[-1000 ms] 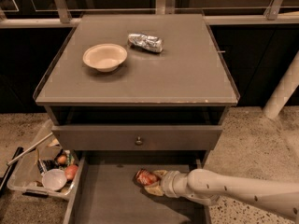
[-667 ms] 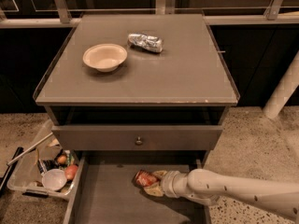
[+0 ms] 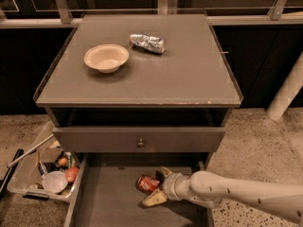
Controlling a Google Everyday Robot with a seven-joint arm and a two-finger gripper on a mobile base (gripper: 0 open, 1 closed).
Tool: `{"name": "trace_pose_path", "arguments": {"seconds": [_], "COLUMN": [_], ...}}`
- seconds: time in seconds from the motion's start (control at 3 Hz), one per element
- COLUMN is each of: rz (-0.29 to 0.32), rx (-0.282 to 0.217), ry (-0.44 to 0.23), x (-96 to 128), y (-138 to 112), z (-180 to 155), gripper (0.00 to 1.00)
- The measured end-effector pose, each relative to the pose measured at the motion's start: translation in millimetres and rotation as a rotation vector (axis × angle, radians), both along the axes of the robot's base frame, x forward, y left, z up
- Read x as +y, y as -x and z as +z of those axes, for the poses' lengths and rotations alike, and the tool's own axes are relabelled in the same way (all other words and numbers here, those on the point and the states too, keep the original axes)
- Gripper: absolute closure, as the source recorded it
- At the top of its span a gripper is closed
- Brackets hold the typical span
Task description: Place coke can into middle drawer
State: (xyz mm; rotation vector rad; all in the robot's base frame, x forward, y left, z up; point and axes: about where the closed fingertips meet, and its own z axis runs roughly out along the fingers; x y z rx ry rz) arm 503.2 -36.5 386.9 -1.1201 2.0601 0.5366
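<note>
1. The drawer (image 3: 109, 205) stands pulled out below the table's (image 3: 189, 79) front edge, under a closed front (image 3: 94, 139).
2. The can (image 3: 147, 183) lies on its side on the drawer floor, about midway along that front edge.
3. The tool (image 3: 155, 187) reaches in from the right, low over the floor. Its fingers (image 3: 154, 198) are spread, one on each side of the can.
4. The step in hand looks like the release, as the can already rests inside.
5. The next move calls for drawing the tool back towards the right and up. It should not nudge the can or catch the closed front above.
</note>
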Motion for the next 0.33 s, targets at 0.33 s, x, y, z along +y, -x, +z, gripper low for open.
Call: {"name": "trace_pose_path", "arguments": {"seconds": [0.33], "rz": [0.0], "rx": [0.0], "ry": [0.0], "x": [0.0], "y": [0.0], "z": [0.0], "gripper": [0.0]}}
